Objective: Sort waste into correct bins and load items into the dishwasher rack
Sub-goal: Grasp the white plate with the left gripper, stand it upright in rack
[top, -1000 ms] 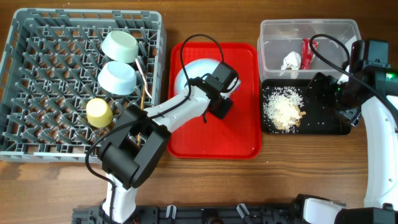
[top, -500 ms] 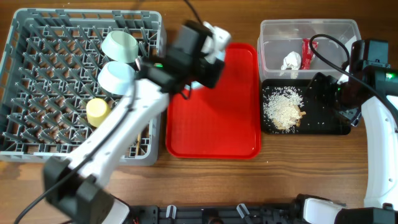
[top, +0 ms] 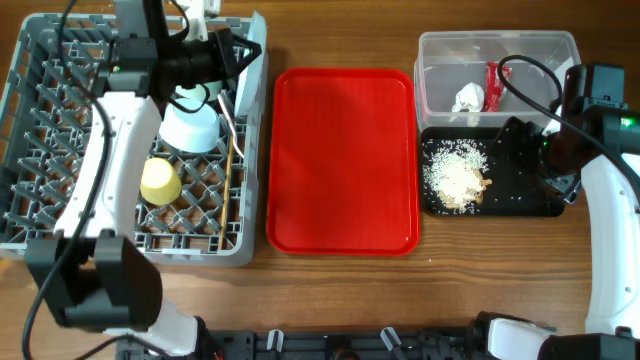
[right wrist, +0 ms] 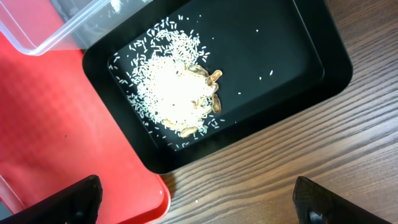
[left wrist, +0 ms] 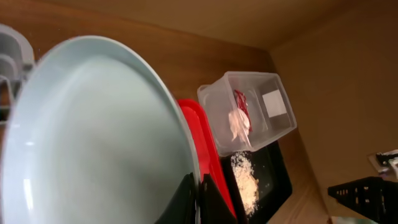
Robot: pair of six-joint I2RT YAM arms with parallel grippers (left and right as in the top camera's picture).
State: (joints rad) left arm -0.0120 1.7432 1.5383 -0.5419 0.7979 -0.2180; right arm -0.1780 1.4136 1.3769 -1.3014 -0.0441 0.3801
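Left fingers (left wrist: 211, 202) pressed together on the rim of the plate (left wrist: 93, 130), pinching it. In the overhead view the plate stands on edge, thin side up, above the far right corner of the rack (top: 30, 130); cannot tell whether it touches the pegs. Inside the rack, right half: far bowl (top: 196, 97) partly under the left arm, near bowl (top: 190, 127) just beside it on the near side, yellow cup (top: 160, 180) nearer still and a little left. Chopsticks (top: 232, 140) lie along the rack's right wall, running near to far. Red serving tray (top: 343, 160) sits on the bench (top: 330, 290) just right of the rack. Further right, clear tub (top: 440, 60) on the far side holds the tissue (top: 467, 97) and the red wrapper (top: 492, 85), side by side. Black tray (top: 520, 200) sits against the tub's near side, with rice scraps (top: 455, 180) heaped in its left half, loose grains and a few brown bits around the heap. Right fingers (right wrist: 74, 199) spread wide and pinching nothing, tips above the right part of the black tray.
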